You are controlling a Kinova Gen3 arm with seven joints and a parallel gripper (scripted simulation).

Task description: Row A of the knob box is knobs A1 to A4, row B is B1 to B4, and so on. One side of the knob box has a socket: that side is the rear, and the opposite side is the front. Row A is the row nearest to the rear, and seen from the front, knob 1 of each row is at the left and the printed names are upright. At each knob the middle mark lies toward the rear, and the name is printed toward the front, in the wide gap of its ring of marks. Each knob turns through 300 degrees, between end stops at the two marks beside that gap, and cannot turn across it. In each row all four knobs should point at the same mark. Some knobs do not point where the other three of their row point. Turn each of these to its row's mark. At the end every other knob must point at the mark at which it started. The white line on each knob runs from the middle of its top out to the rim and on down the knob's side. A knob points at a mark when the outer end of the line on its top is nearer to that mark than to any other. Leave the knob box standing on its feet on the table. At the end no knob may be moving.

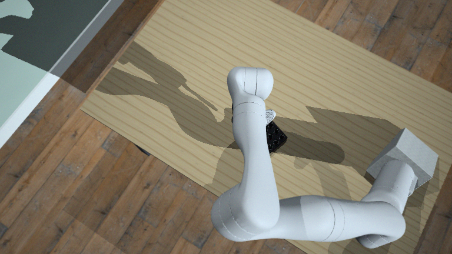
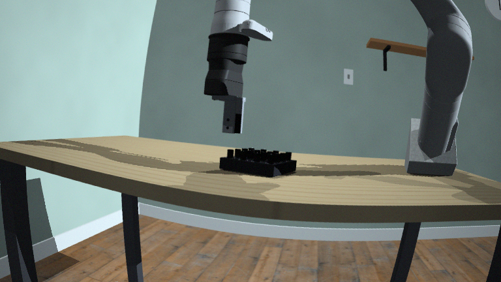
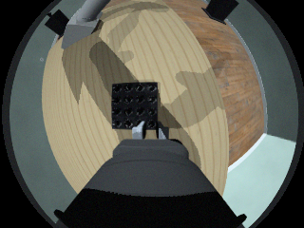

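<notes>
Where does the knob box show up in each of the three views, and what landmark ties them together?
Top: knob box just right of centre, mostly hidden under the arm; only one corner shows.
Exterior: box at table centre, below the raised gripper, with a gap between them.
Wrist: box at centre, just above the fingertips.
Shared landmark: the arm's grey pedestal.

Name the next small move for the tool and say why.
Probably keep lifting up and away from the knob box. The tool hangs open and empty, well above the knob box; which knob comes next cannot be read here.
</notes>
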